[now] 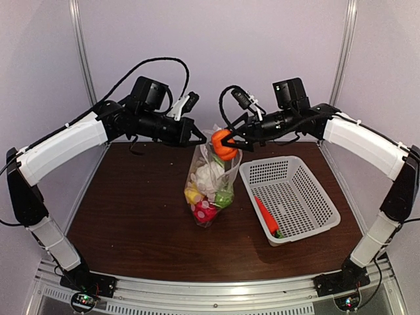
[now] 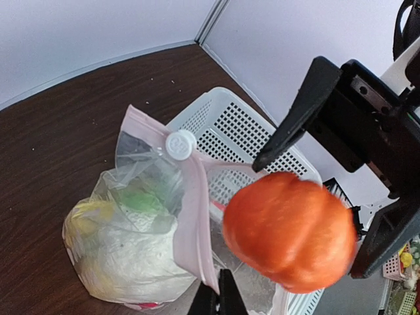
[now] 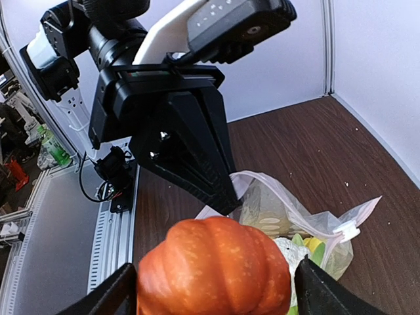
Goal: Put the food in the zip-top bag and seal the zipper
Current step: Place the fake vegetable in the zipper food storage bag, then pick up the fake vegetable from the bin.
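Note:
The zip-top bag hangs upright mid-table, holding cauliflower, lemon, green apple and red pepper. My left gripper is shut on the bag's mouth edge and holds it up; the white slider tab sits on the zipper. My right gripper is opening to let go of the orange pumpkin just above the open mouth. The pumpkin fills the right wrist view and shows in the left wrist view. An orange carrot lies in the basket.
The white perforated basket stands right of the bag, touching or nearly touching it. White enclosure walls and corner posts stand at the back and sides. The metal rail with the arm bases runs along the near edge.

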`<state>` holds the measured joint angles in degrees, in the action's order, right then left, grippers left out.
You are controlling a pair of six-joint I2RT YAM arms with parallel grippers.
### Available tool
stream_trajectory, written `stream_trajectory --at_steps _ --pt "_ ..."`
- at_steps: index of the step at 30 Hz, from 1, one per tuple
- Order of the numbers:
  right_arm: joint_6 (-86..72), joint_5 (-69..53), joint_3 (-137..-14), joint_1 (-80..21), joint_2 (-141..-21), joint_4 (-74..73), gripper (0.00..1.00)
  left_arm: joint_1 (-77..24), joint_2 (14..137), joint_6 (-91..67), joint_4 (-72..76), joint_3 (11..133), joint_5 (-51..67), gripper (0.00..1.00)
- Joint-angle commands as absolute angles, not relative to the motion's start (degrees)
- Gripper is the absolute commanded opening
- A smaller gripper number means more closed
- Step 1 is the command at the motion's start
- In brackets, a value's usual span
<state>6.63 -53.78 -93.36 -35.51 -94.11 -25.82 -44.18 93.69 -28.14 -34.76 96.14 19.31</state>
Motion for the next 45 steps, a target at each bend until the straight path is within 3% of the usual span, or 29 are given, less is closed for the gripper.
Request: stream_trajectory --at_steps 1,3,9,17,18,20,21,23,27,33,45 --pt "10.8 -50.0 -94.0 -36.1 -93.1 -29.2 0.92 -43.8 92.7 -27.4 -32.8 98.0 19.7 0.0" --pt "10.9 -48.5 -94.0 -36.2 -92.7 -29.2 0.99 -43.8 92.7 -27.3 -32.8 97.9 19.8 0.0" --pt "13.3 -45.7 -96.0 -35.6 -90.9 -34.7 1.0 -43.8 92.3 -26.4 -33.1 97.3 18.7 0.0" --pt "12.7 -36.7 -78.3 -20.6 -78.2 -35.2 1.0 -43.7 89.1 -25.3 -29.7 93.2 14.5 0.0" --pt "14.2 -33.4 -76.4 -19.5 -78.0 -37.0 0.97 -43.5 89.8 -26.2 -32.1 93.8 10.7 0.0" --pt "16.5 -24.8 -71.0 -19.0 -78.1 -39.5 0.91 -45.0 91.2 -25.6 -36.9 100.2 18.5 0.0" --pt "18.1 -22.9 -68.4 -18.9 -78.4 -40.3 0.88 -46.8 90.3 -23.6 -35.9 100.1 15.6 0.0" --pt "19.6 -23.2 -64.5 -18.9 -79.8 -42.3 0.81 -46.4 88.9 -22.1 -37.0 98.1 4.1 0.0" --pt "20.2 -27.6 -60.1 -19.4 -83.0 -44.1 0.74 -44.0 88.0 -23.2 -36.2 97.2 10.9 0.0" --pt "24.0 -30.7 -60.2 -20.0 -89.0 -48.3 0.64 -43.9 87.2 -24.6 -35.8 94.6 8.9 0.0" --pt "22.7 -38.5 -61.6 -23.5 -95.1 -46.4 0.6 -43.9 87.2 -25.5 -35.8 93.5 8.9 0.0"
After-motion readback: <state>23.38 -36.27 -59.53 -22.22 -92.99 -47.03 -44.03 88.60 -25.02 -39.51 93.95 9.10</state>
